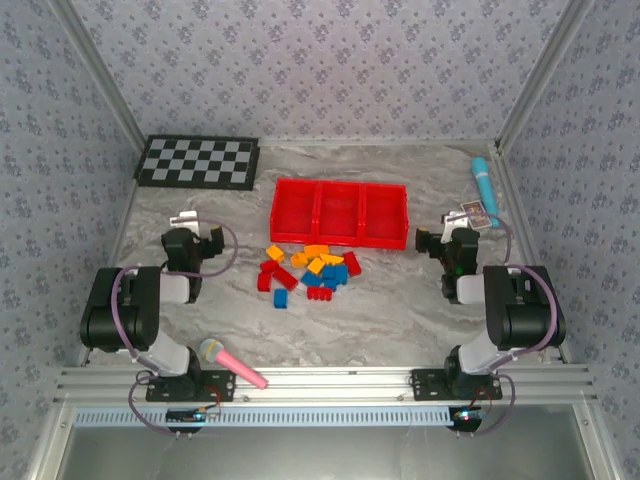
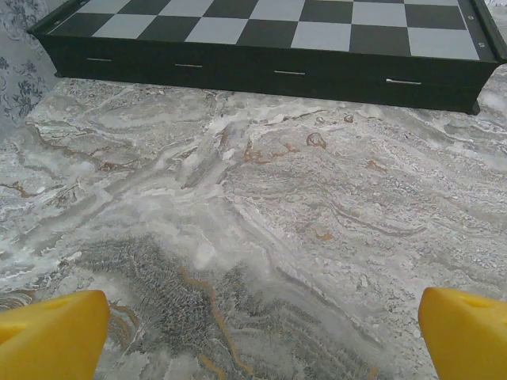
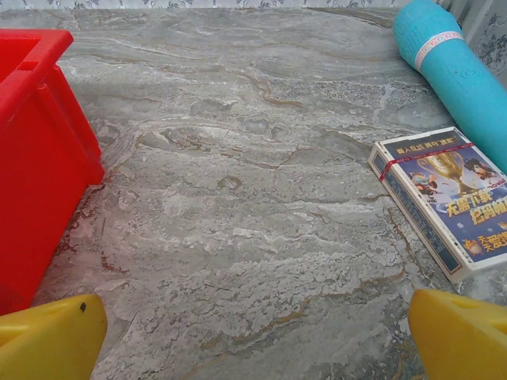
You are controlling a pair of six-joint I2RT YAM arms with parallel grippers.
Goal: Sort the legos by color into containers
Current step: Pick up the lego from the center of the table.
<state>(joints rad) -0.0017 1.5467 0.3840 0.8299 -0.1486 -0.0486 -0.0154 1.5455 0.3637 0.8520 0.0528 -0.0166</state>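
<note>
A pile of red, blue and orange-yellow legos [image 1: 308,271] lies on the marble table, just in front of the red tray [image 1: 338,190] with its three side-by-side containers. The tray's right wall [image 3: 32,166] stands at the left of the right wrist view. My left gripper [image 1: 193,222] rests to the left of the pile, open, with only bare table between its yellow fingertips [image 2: 51,336]. To the right of the tray, my right gripper [image 1: 452,228] is open too, nothing between its fingertips [image 3: 51,336].
A checkered board [image 1: 198,161] lies at the back left, its dark edge [image 2: 269,71] ahead of the left gripper. A turquoise microphone [image 3: 455,71] and a card box [image 3: 444,198] sit at the right. A pink-handled microphone [image 1: 230,362] lies near the left arm's base.
</note>
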